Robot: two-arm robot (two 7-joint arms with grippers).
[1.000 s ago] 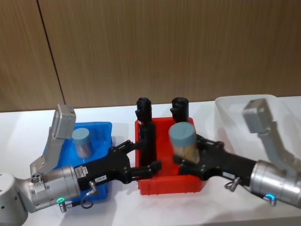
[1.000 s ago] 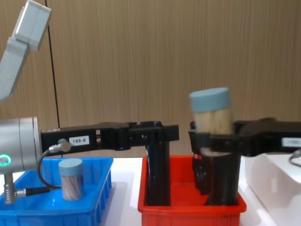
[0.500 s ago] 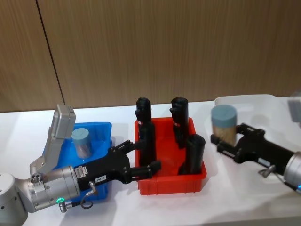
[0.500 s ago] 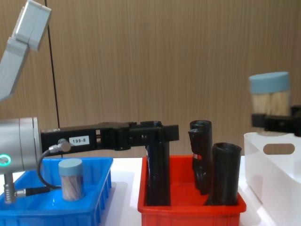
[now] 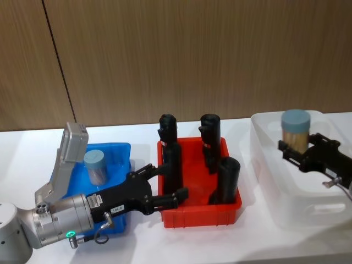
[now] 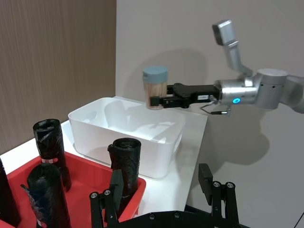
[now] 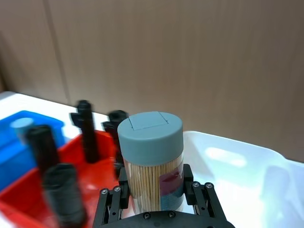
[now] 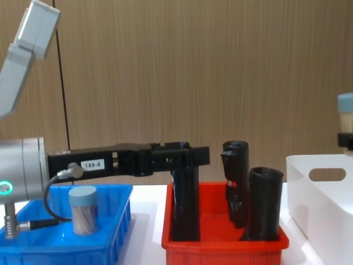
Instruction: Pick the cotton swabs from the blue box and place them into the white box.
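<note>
My right gripper (image 5: 295, 149) is shut on one tub of cotton swabs (image 5: 295, 128), a clear tub with a pale blue-grey lid, and holds it upright above the white box (image 5: 264, 168). The left wrist view shows that tub (image 6: 155, 88) over the white box (image 6: 95, 134) too, and it fills the middle of the right wrist view (image 7: 150, 156). A second tub of cotton swabs (image 5: 97, 166) stands in the blue box (image 5: 120, 148). My left gripper (image 5: 166, 185) is open with nothing in it, reaching over the red bin's left edge.
A red bin (image 5: 198, 218) with four upright black rolls (image 5: 226, 179) sits between the blue box and the white box. A wooden wall stands behind the white table. My left arm's body lies low in front of the blue box.
My right gripper has carried its tub to the right, from above the red bin to above the white box. The left arm has not moved.
</note>
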